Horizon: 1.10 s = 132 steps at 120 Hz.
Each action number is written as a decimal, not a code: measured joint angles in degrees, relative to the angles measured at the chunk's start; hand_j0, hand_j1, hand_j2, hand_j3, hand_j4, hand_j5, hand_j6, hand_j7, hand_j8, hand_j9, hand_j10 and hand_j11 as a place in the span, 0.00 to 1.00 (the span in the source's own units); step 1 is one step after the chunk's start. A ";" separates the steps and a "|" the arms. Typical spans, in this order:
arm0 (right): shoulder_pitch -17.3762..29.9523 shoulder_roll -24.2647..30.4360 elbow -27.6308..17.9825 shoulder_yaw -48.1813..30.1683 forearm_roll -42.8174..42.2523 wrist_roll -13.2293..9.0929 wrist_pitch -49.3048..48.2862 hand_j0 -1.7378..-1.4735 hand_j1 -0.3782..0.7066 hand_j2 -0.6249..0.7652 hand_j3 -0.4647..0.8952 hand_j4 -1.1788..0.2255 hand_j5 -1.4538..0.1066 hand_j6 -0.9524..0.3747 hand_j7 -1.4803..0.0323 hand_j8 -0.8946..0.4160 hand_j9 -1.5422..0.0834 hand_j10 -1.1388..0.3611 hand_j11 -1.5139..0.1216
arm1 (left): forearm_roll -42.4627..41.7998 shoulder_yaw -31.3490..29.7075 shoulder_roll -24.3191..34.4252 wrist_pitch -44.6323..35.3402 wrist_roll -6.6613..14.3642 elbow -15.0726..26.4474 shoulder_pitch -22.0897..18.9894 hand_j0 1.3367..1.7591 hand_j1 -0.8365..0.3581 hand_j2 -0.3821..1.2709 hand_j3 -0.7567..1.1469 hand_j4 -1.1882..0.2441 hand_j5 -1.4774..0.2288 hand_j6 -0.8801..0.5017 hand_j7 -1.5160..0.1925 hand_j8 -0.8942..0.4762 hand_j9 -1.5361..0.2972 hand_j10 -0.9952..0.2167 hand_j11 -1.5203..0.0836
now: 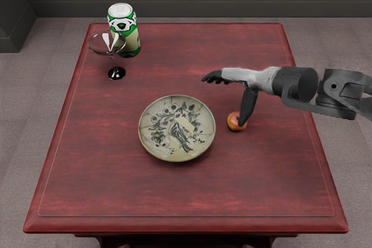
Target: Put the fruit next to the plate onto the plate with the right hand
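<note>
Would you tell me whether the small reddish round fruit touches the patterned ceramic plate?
Apart: the head view shows bare tabletop between fruit and plate.

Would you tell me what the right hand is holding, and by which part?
Nothing yet: the right hand is open, one finger reaching down to the small reddish round fruit.

Glossy reddish wood table (116,184), clear glass goblet (109,47), glazed plate (148,137).

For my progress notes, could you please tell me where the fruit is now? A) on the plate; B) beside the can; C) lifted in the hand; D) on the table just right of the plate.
D: the fruit rests on the table beside the plate's right rim, below the right hand.
</note>
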State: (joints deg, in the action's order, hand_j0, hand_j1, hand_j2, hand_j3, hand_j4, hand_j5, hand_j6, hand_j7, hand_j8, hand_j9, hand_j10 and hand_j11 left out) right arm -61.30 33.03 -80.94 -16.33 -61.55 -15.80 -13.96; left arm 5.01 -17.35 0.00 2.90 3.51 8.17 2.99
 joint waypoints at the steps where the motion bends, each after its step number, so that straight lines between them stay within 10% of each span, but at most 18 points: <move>1: 0.10 0.00 -0.18 0.16 -0.24 -0.19 0.15 0.30 0.20 0.43 0.34 0.73 0.80 0.60 0.84 0.56 0.82 0.65 0.80 | 0.00 0.00 0.00 0.00 0.00 0.00 0.00 0.76 0.75 0.26 0.40 0.66 0.68 0.46 0.70 0.47 0.66 0.62 0.75; 45: 1.97 -0.36 -4.22 4.41 -7.07 -9.71 7.14 0.30 0.31 0.41 0.34 0.65 0.72 0.52 0.76 0.48 0.74 0.59 0.72 | 0.00 0.00 0.00 0.00 0.00 0.00 0.00 0.76 0.75 0.26 0.40 0.66 0.68 0.46 0.70 0.47 0.66 0.62 0.75; 132: 6.81 1.22 -8.10 6.29 -13.12 -12.06 15.11 0.30 0.46 0.39 0.34 0.56 0.60 0.42 0.64 0.38 0.63 0.49 0.61 | 0.00 0.01 0.00 0.00 0.00 0.00 0.00 0.76 0.75 0.26 0.40 0.66 0.68 0.46 0.70 0.47 0.66 0.62 0.75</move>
State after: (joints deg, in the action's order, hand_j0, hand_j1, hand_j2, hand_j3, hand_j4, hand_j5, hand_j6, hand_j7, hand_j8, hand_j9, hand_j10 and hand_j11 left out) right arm -54.49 34.26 -89.04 -10.04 -74.68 -27.86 1.15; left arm 5.01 -17.33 0.00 2.90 3.50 8.17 2.99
